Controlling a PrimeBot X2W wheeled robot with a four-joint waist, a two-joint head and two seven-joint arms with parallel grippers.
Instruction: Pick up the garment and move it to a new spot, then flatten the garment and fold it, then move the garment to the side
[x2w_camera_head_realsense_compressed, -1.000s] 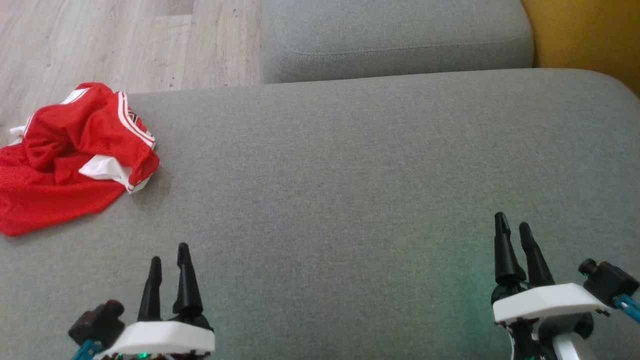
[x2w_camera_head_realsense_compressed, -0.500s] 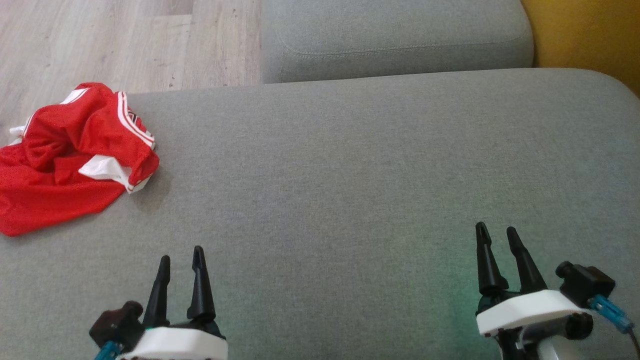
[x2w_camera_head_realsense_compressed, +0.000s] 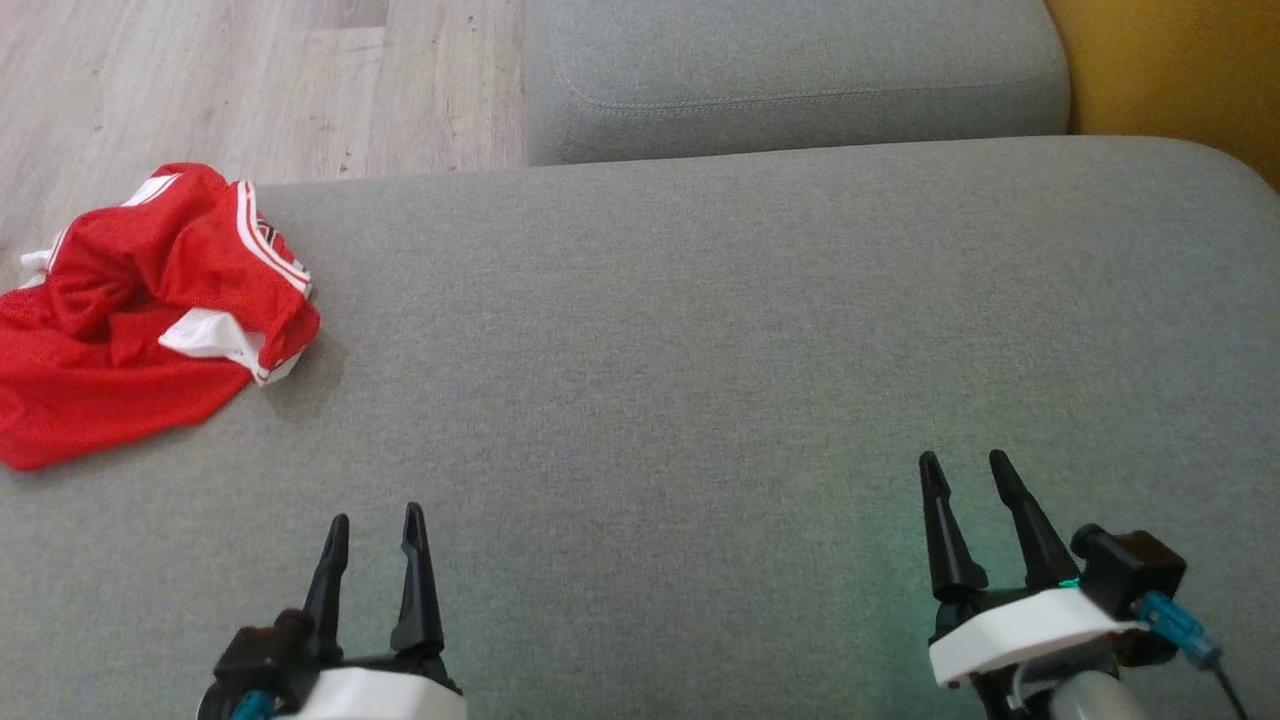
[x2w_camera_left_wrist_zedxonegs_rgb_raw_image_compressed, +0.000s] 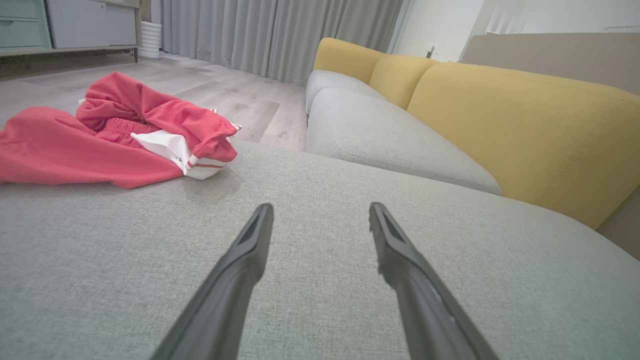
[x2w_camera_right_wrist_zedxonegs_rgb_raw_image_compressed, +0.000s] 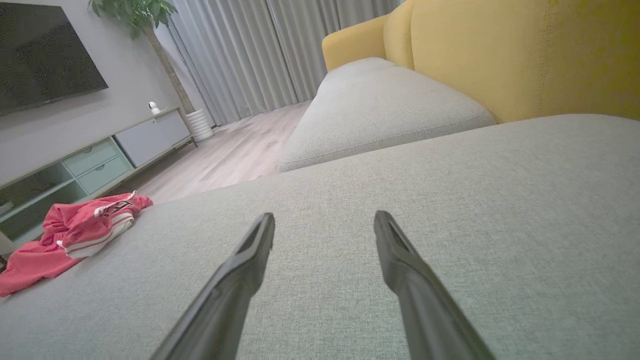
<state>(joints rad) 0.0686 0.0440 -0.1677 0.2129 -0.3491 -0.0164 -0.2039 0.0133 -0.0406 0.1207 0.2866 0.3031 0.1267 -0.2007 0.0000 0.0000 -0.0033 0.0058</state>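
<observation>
- Your left pincer (x2w_camera_head_realsense_compressed: 376, 514) and right pincer (x2w_camera_head_realsense_compressed: 964, 457) both stand spread and empty, low over the grey cushion (x2w_camera_head_realsense_compressed: 700, 330), likely staged for a reach.
- Red garment (x2w_camera_head_realsense_compressed: 130, 310) lies crumpled ahead and left of the left pincer, well apart, at the cushion's edge.
- The stretch between your pincers looks the natural spot to flatten it.

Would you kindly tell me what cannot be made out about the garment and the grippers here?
- Red garment: the head view's left edge cuts it off; its own folds hide its type.
- Black print on its striped band: too small to read in the head view.
- Left gripper: body cut off by the head view's bottom edge.
</observation>
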